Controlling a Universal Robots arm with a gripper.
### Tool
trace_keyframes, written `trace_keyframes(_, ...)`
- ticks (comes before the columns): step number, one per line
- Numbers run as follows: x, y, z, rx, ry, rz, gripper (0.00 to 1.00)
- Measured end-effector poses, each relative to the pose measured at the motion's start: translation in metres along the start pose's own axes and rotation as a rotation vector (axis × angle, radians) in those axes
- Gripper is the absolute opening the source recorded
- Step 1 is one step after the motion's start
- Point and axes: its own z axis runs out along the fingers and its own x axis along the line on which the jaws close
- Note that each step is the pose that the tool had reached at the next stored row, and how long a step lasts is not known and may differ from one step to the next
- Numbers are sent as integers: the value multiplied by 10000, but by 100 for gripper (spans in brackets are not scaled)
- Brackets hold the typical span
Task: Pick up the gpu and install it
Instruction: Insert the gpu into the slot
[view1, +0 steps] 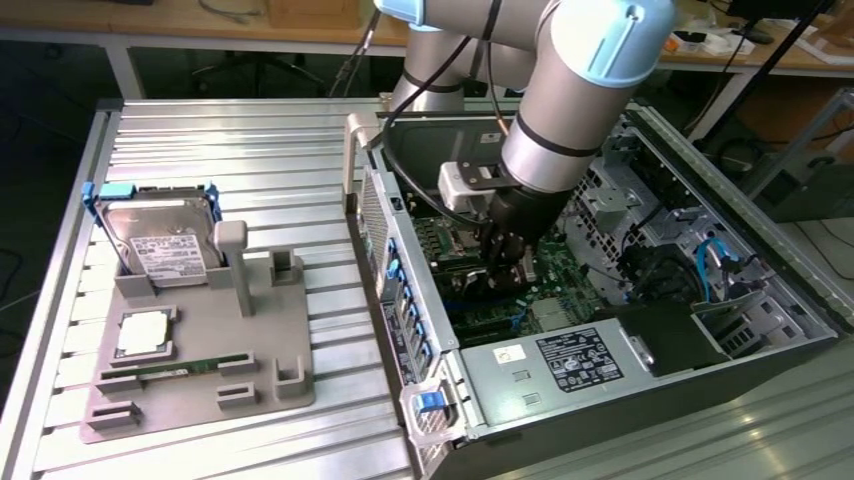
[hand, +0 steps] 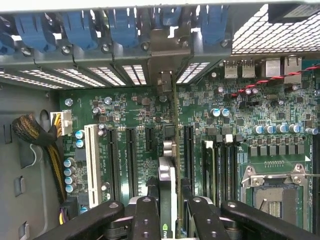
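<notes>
In the wrist view the gpu appears edge-on as a thin dark card, and my gripper is shut on it with one black finger on each side. The card stands upright over the green motherboard, in line with the long black expansion slots. Its silver bracket end reaches to the slotted rear wall of the case. In the exterior view my gripper is down inside the open computer case, and the gpu shows as a dark card just below the fingers.
Blue slot latches line the rear wall. A CPU socket and a cable bundle flank the slots. Outside the case, a grey fixture holds a hard drive, a chip and a green memory stick.
</notes>
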Motion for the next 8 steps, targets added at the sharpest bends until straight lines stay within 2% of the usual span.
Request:
trace_keyframes(1,1,0,-10,-21,11,-1,27)
trace_keyframes(4,0,-4,-28,-216,11,4,27)
trace_keyframes(8,1,-1,-29,-234,17,7,27)
